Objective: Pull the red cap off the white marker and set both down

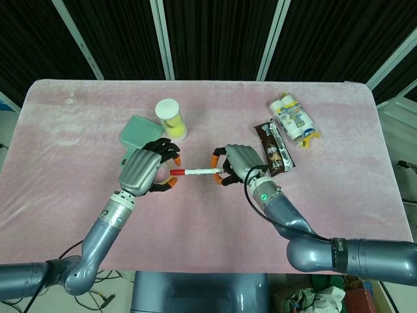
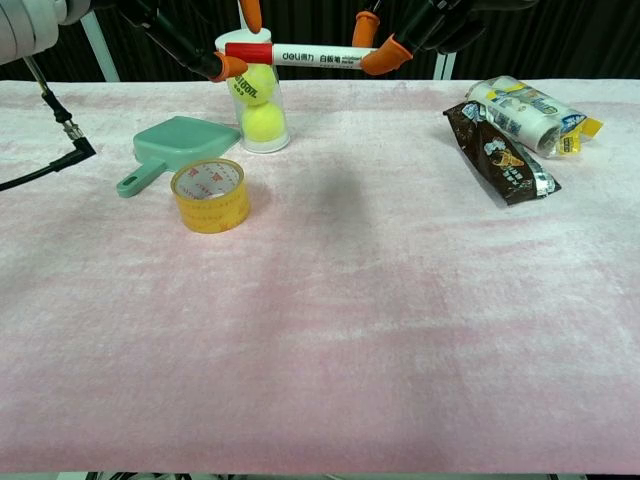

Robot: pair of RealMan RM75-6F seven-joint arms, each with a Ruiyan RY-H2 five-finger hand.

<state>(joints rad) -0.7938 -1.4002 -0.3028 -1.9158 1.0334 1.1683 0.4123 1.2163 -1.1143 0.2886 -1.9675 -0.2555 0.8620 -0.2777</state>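
Note:
A white marker (image 1: 204,171) (image 2: 322,57) with a red cap (image 1: 177,172) (image 2: 249,52) hangs level above the table, cap still on it. My left hand (image 1: 147,169) pinches the capped end between orange-tipped fingers (image 2: 233,66). Around the marker's other end my right hand (image 1: 238,163) grips the white barrel, fingertips (image 2: 384,55) showing at the top of the chest view. Both hands sit over the pink cloth near the table's middle, left of the snack packs.
A roll of yellow tape (image 2: 210,195) lies under my left hand. Behind it are a green dustpan (image 2: 174,146) (image 1: 137,131) and a clear tube of tennis balls (image 2: 259,105) (image 1: 171,119). A brown snack bar (image 2: 498,150) and a wrapped pack (image 2: 525,113) lie at the right.

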